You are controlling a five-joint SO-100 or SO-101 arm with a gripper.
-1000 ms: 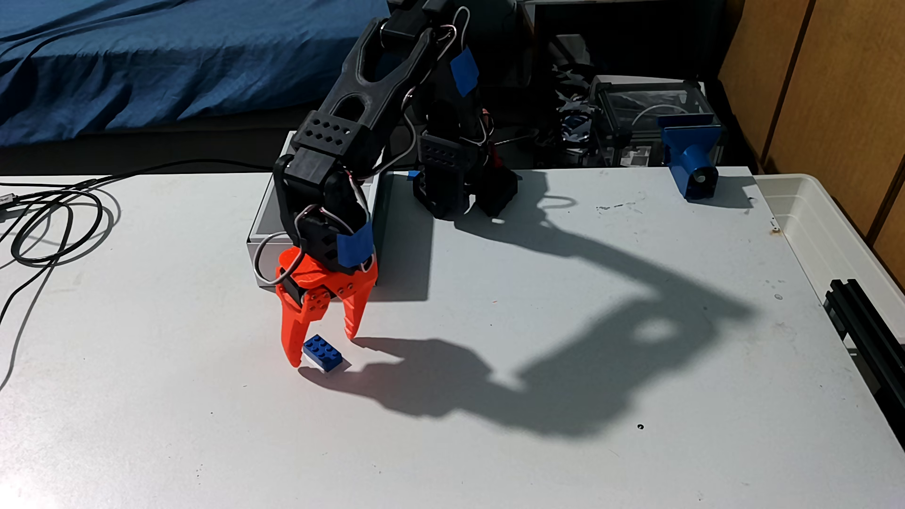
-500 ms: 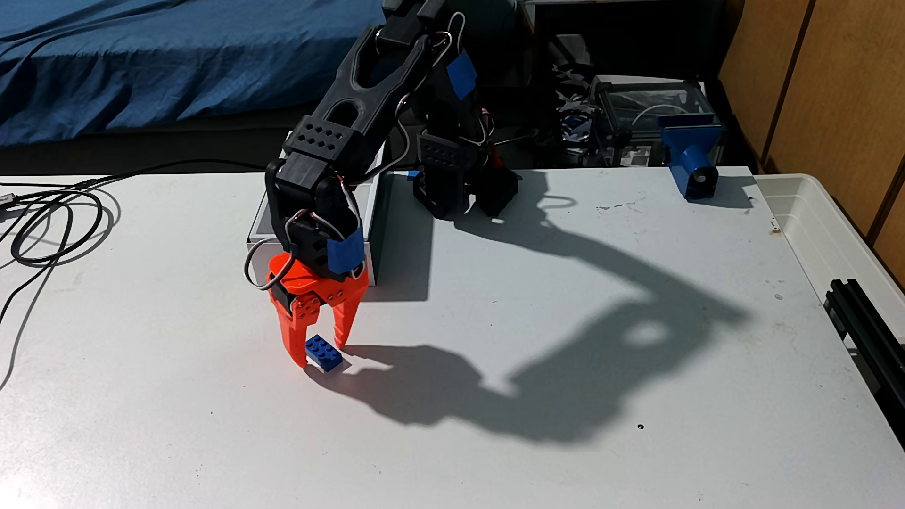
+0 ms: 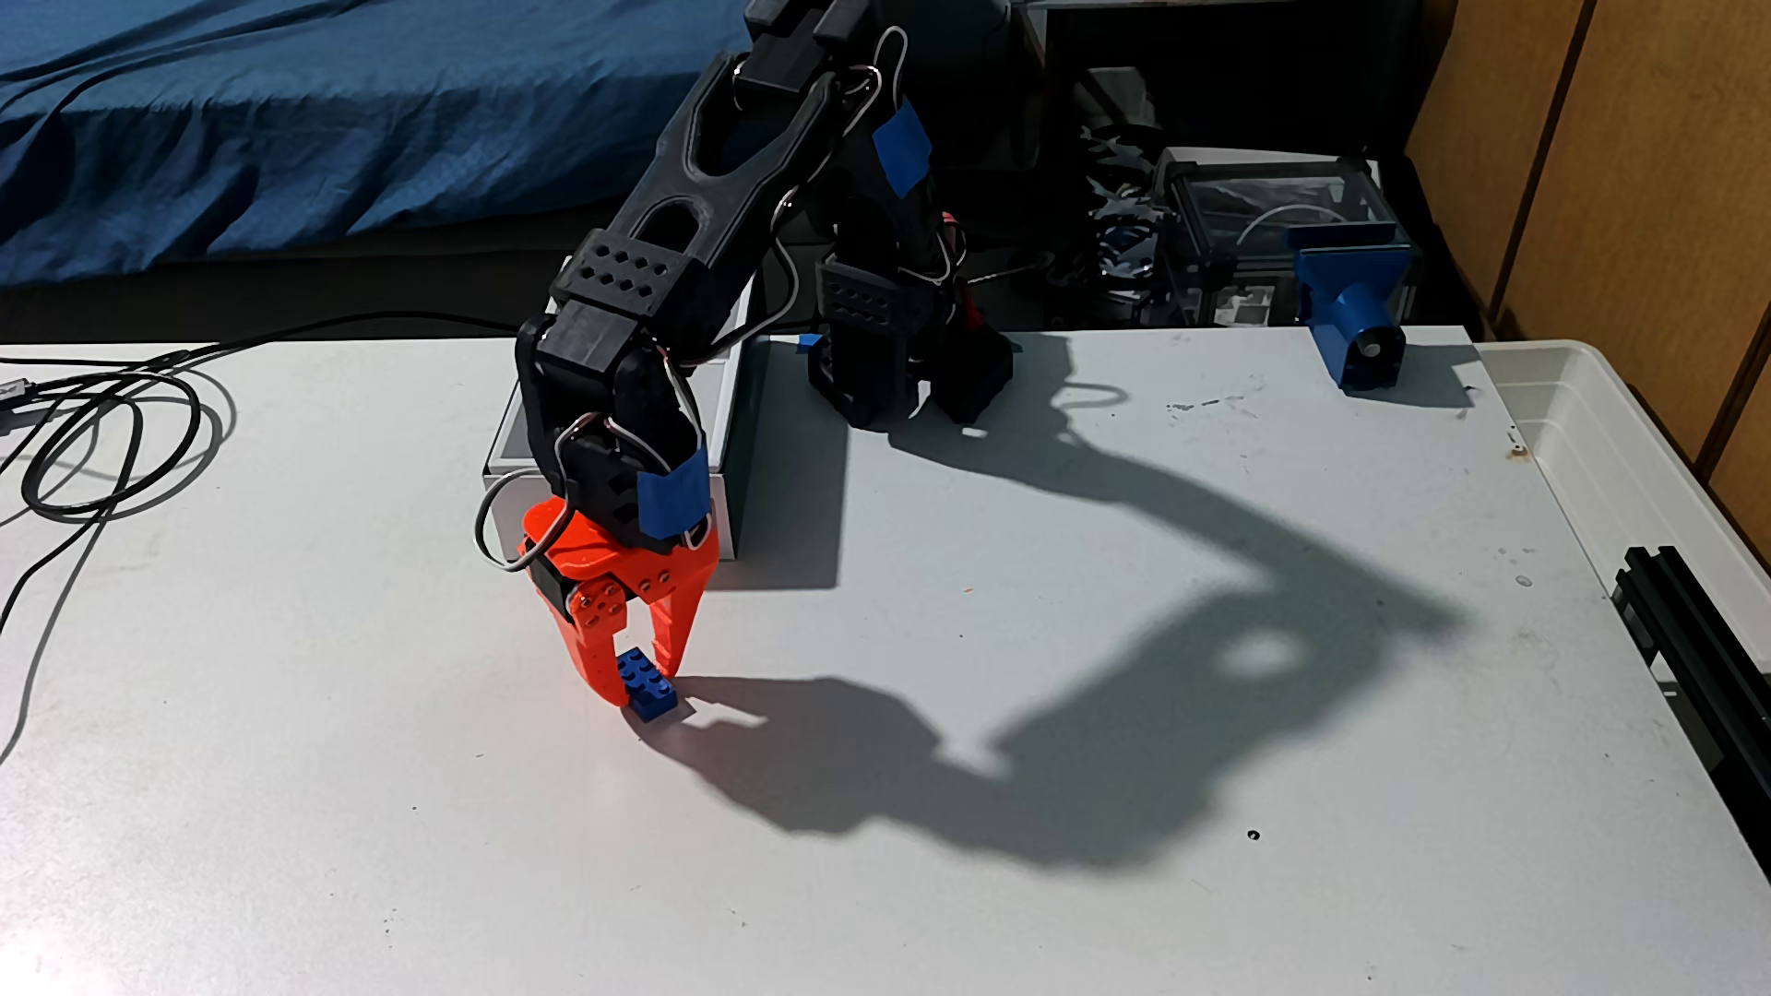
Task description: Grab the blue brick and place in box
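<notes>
The small dark-blue studded brick (image 3: pixel 654 691) rests on the white table (image 3: pixel 958 910), a little left of centre in the fixed view. My orange gripper (image 3: pixel 640 686) points down over it, its two fingers pressed against opposite sides of the brick. The brick still touches the table. Right behind the gripper stands the white box (image 3: pixel 505 445), mostly hidden by my black arm (image 3: pixel 671 230).
Black cables (image 3: pixel 115 441) coil at the table's left edge. At the back right corner sits a blue printed mount (image 3: pixel 1351 316). A translucent bin (image 3: pixel 1581 431) and a black rail (image 3: pixel 1696 632) line the right side. My arm base (image 3: pixel 901 373) sits at the back centre.
The gripper's fingers closed from wide apart onto the brick. The brick turned between them and slid a little to the right.
</notes>
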